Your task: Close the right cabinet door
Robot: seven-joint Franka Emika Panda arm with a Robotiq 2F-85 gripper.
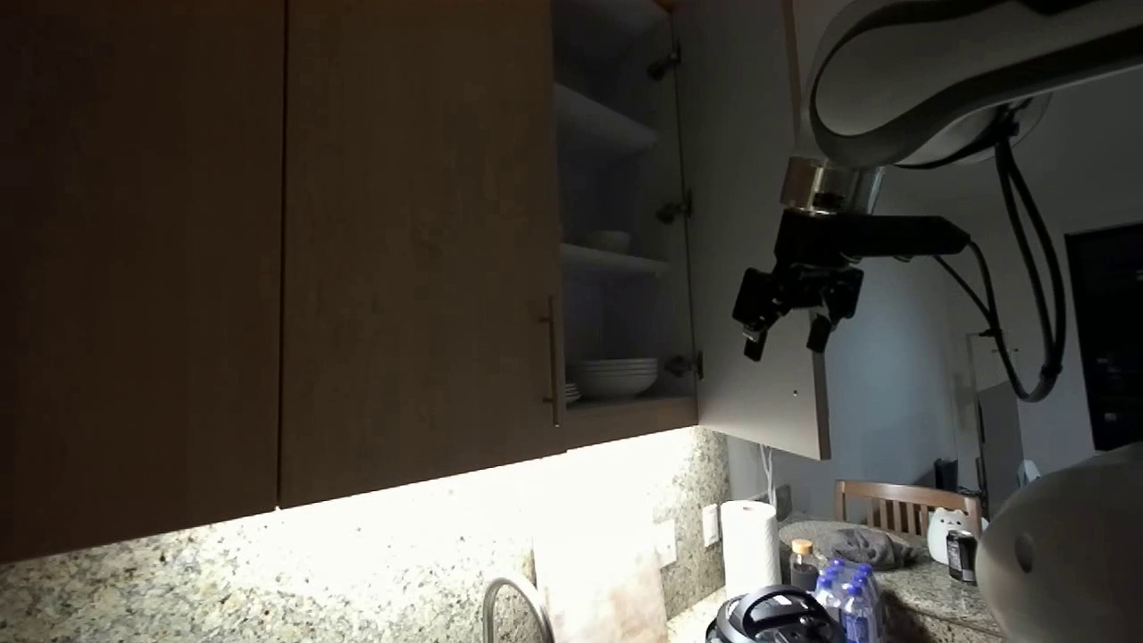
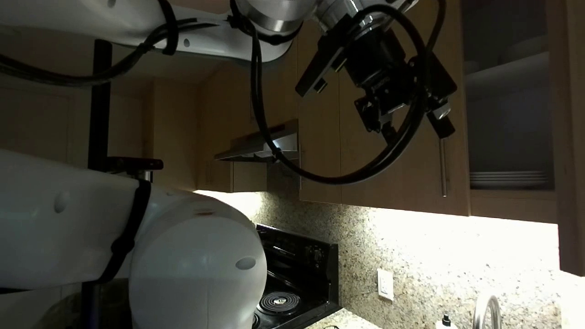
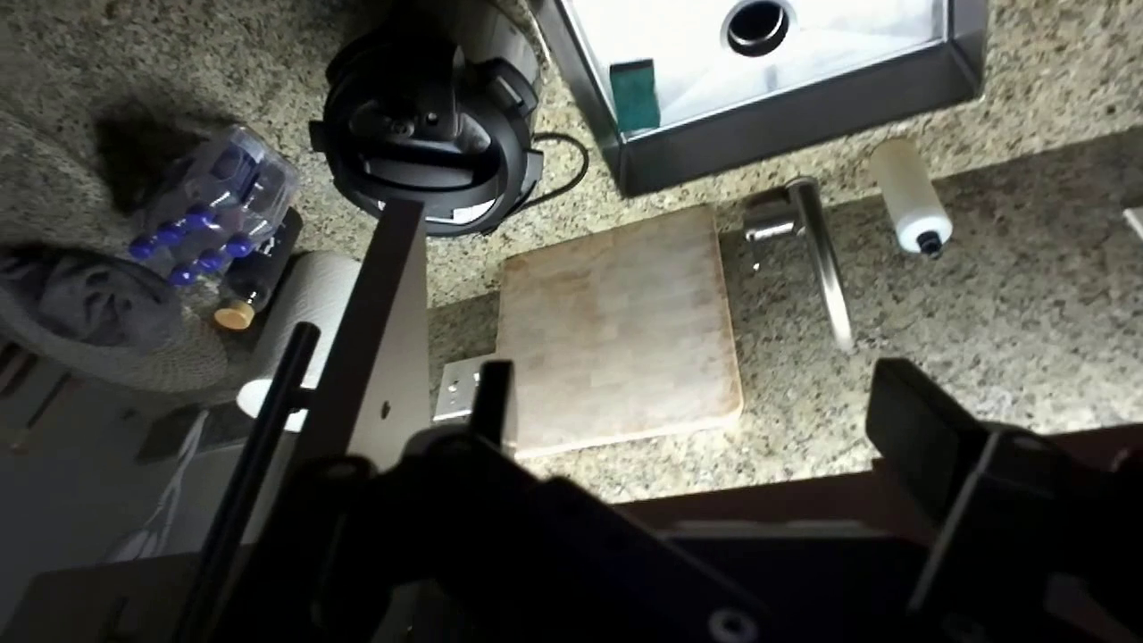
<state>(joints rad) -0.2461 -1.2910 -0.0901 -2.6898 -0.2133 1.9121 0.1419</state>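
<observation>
Holds the robot arm [image 1: 946,98] high, near the lens in both exterior views, with black cables [image 2: 338,179] looping beneath. Carries the gripper [image 1: 786,341] at the tip, pointing downward, unclenched, with both fingers [image 1: 755,346] well apart. Has the right cabinet door [image 1: 732,205] just beside, swung wide on metal hinges [image 1: 674,212], with the paler inner face toward the fingers; cannot tell whether touching. In the wrist view, looks down along the edge of that door, with a dark bar handle [image 3: 260,446] on the outer side. Shows, past the hinges, pale shelves [image 1: 625,262] inside the cabinet [image 1: 634,415], with a bowl [image 1: 607,239] on one and a stack of bowls [image 1: 614,379] at the bottom. Beside the gap, shows a matching wooden door [image 1: 420,250] lying flush and shut, with a slim vertical handle [image 1: 553,357] near the free edge. Below, shows a brightly lit granite backsplash [image 1: 375,563], with a cutting board [image 3: 616,330] against it, then the faucet [image 3: 823,268] and a white bottle [image 3: 904,187] in turn. Has a green pad [image 3: 635,96] in a corner of the metal sink [image 3: 804,123]. Along the counter [image 3: 1054,54], has a black cooker [image 3: 429,134], blue-capped bottles [image 1: 857,607] packed together, a dark bottle [image 1: 805,573] with an orange cap and a paper towel roll [image 1: 750,545]. Farther off in an exterior view, shows a black stove [image 2: 299,256] near a range hood [image 2: 247,148]. At the back in an exterior view, has a gray cloth [image 1: 866,546], a dark can [image 1: 962,555] and a wooden chair [image 1: 906,494].
</observation>
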